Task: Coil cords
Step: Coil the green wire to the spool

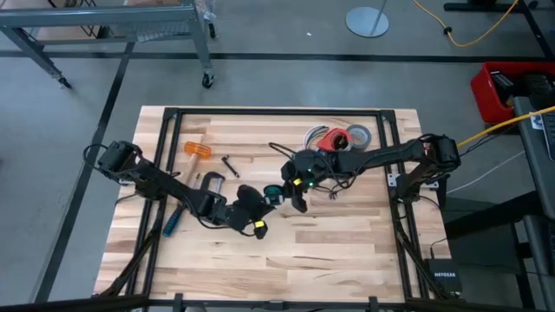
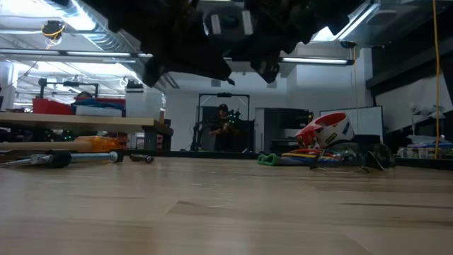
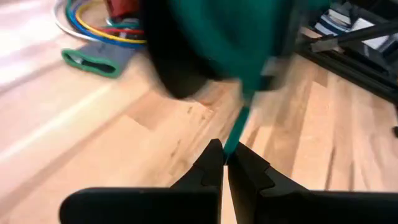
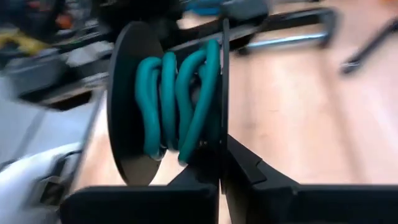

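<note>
A dark teal-green cord (image 4: 177, 99) is wound in several turns on a black spool (image 4: 127, 106) between its two flat discs. My right gripper (image 4: 222, 165) is shut on the spool above the middle of the table (image 1: 286, 189). My left gripper (image 3: 227, 163) is shut on a free stretch of the same cord, close beside the spool (image 1: 267, 198). A thin black cord (image 1: 334, 184) lies loose on the table under my right arm. In the low view both grippers show only as dark shapes (image 2: 233, 42) above the table. My left gripper pinches the teal cord's free stretch (image 3: 231, 142) between its two fingertips. The cord runs straight from the fingers to the spool and is clear of the table. My right gripper pinches the thin edge of one spool disc (image 4: 222, 134) between its two fingers. The disc stands edge-on along the fingers. The spool with its teal turns is lifted clear of the table.
An orange-headed mallet (image 1: 197, 149), a C-clamp (image 1: 208, 180) and a blue-handled screwdriver (image 1: 173, 221) lie on the left. Red and grey tape rolls (image 1: 338, 136) and a bundle of coloured cords (image 3: 99, 28) lie at the far right. The near half of the table (image 1: 329, 260) shows bare wood.
</note>
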Available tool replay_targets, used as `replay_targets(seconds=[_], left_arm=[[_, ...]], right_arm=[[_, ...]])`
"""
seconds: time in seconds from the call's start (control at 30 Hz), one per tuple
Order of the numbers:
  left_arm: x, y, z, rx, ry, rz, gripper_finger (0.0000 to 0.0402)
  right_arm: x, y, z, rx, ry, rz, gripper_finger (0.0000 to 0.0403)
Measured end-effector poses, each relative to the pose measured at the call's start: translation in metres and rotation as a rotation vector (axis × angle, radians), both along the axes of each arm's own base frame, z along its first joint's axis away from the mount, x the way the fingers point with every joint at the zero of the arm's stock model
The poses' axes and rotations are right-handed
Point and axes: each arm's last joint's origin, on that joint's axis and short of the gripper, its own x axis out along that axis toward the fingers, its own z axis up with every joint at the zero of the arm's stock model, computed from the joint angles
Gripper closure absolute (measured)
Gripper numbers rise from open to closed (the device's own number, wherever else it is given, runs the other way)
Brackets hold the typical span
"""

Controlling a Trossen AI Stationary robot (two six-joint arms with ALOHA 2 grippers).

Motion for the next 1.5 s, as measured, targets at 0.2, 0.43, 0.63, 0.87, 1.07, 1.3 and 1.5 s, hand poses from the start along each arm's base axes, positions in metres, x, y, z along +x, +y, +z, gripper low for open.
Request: replay_targets(seconds=[0.2, 0.43, 0.63, 0.87, 1.07, 1.3, 1.5], left_arm=[[-0.002, -0.01, 0.006, 0.072, -0.036, -0.033, 0.04], [-0.005, -0.017, 0.011, 0.101, -0.064, -0.072, 0.04], [-0.006, -0.021, 0.016, 0.133, -0.105, -0.04, 0.04], [-0.004, -0.023, 0.023, 0.151, -0.16, -0.061, 0.04], [-0.001, -0.017, 0.022, 0.052, -0.187, -0.007, 0.0385], [0.0, -0.014, 0.023, 0.057, -0.191, -0.019, 0.035], [0.001, -0.013, 0.023, 0.057, -0.191, -0.015, 0.0314]], right_arm=[[-0.004, 0.002, -0.002, 0.093, 0.05, 0.118, 0.0395], [-0.009, 0.005, -0.004, 0.133, 0.089, 0.207, 0.0395], [-0.009, 0.005, -0.004, 0.15, 0.085, 0.252, 0.0395], [-0.009, 0.007, -0.003, 0.152, 0.065, 0.297, 0.0395], [-0.01, 0.006, -0.003, 0.149, 0.067, 0.291, 0.0395], [-0.01, 0.007, -0.004, 0.149, 0.067, 0.295, 0.0395], [-0.01, 0.007, -0.004, 0.15, 0.067, 0.298, 0.0395]])
